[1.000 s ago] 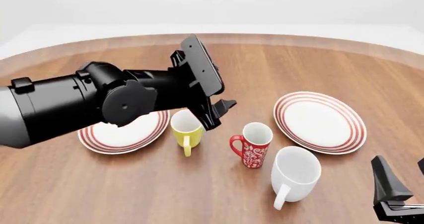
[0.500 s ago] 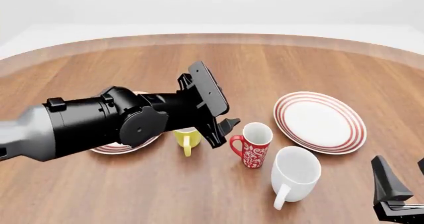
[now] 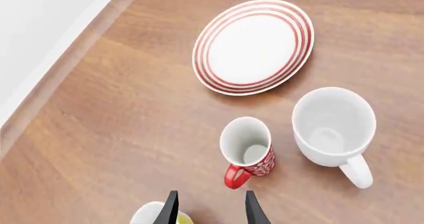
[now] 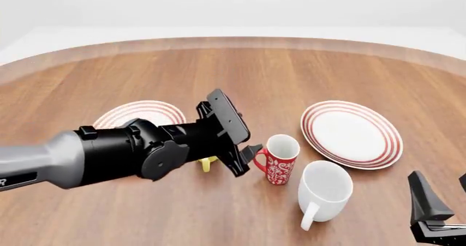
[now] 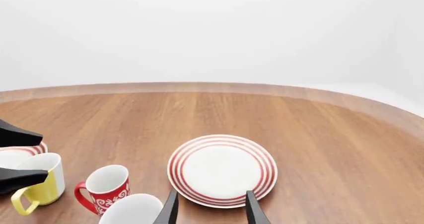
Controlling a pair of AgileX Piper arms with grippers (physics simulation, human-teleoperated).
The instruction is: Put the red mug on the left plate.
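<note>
The red mug [image 4: 279,160] with white floral pattern stands upright on the table between the yellow mug and the white mug. It also shows in the left wrist view [image 3: 247,147] and the right wrist view [image 5: 106,186]. The left plate [image 4: 138,113] lies at the left, partly hidden behind my left arm. My left gripper [image 4: 251,150] is open and empty, low over the table, its tips just left of the red mug's handle. My right gripper [image 4: 439,181] is open and empty at the near right corner.
A yellow mug [image 4: 207,163] is mostly hidden under my left gripper. A larger white mug [image 4: 324,189] stands just right of and nearer than the red mug. The second ringed plate [image 4: 352,134] lies at the right.
My left arm has dropped lower and moved right toward the red mug, uncovering most of the left plate and covering the yellow mug. The right arm has not moved.
</note>
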